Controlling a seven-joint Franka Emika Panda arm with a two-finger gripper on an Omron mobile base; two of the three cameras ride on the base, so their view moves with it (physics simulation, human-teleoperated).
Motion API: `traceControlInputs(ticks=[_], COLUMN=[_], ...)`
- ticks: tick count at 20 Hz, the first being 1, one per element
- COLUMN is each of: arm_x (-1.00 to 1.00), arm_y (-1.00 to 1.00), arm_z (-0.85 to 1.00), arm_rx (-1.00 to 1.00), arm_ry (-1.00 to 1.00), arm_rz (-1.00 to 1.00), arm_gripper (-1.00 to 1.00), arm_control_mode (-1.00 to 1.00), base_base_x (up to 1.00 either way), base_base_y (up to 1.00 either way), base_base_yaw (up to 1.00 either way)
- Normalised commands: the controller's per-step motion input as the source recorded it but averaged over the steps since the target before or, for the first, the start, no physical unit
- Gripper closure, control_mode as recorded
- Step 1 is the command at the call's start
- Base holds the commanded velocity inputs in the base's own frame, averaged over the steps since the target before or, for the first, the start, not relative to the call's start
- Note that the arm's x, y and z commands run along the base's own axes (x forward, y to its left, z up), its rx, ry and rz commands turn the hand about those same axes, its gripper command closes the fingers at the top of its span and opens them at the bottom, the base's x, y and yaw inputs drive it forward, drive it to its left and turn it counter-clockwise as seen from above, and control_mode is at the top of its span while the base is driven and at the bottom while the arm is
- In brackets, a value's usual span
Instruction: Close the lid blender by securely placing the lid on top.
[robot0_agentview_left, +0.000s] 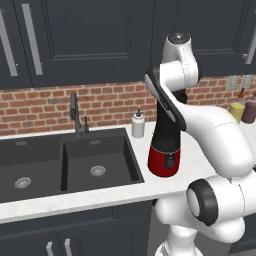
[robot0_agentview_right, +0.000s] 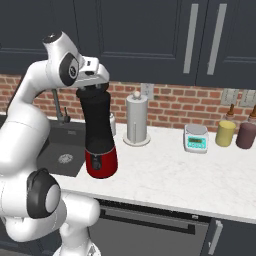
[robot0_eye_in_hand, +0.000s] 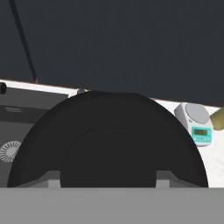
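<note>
The blender (robot0_agentview_right: 101, 159) stands on the white counter next to the sink, with a red base and a tall black jar (robot0_agentview_right: 97, 117). It also appears in the left base view as blender (robot0_agentview_left: 164, 160), its jar top hidden behind my arm. My gripper (robot0_agentview_right: 93, 84) points down right over the jar's mouth. It is shut on the lid (robot0_eye_in_hand: 109, 144), a round black disc spanning the lower hand view between my fingertips (robot0_eye_in_hand: 53, 181). The lid (robot0_agentview_right: 93, 90) lies at the jar's rim; I cannot tell whether it is seated.
A double sink (robot0_agentview_left: 100, 167) with a dark faucet (robot0_agentview_left: 76, 116) lies left of the blender, and a white soap bottle (robot0_agentview_left: 138, 125) stands behind it. A paper towel holder (robot0_agentview_right: 136, 121), a small scale (robot0_agentview_right: 196, 138) and two jars (robot0_agentview_right: 225, 133) stand to the right. Dark cabinets hang low above.
</note>
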Motion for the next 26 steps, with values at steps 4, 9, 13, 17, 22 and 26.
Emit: traceControlInputs(ticks=[4,9,13,17,22,26], arm_x=[0.44,0.33,0.12,0.13,-0.02,-0.11], arm_y=[0.0,-0.11,-0.33,-0.53,-0.04,-0.42], arm_z=[-0.16,-0.2,-0.18,0.0,0.0,0.0], arm_rx=[0.0,0.0,0.0,0.11,0.02,0.0], arm_ry=[0.0,0.0,0.0,0.0,0.01,0.0], arm_rz=[0.03,0.03,0.03,0.0,0.0,0.0], arm_gripper=[1.0,1.0,1.0,1.0,1.0,1.0], arm_control_mode=[-1.0,-1.0,-1.0,-1.0,-1.0,-1.0], base_base_x=[0.0,0.0,0.0,0.0,0.0,0.0], base_base_y=[0.0,0.0,0.0,0.0,0.0,0.0], base_base_yaw=[0.0,0.0,0.0,0.0,0.0,0.0])
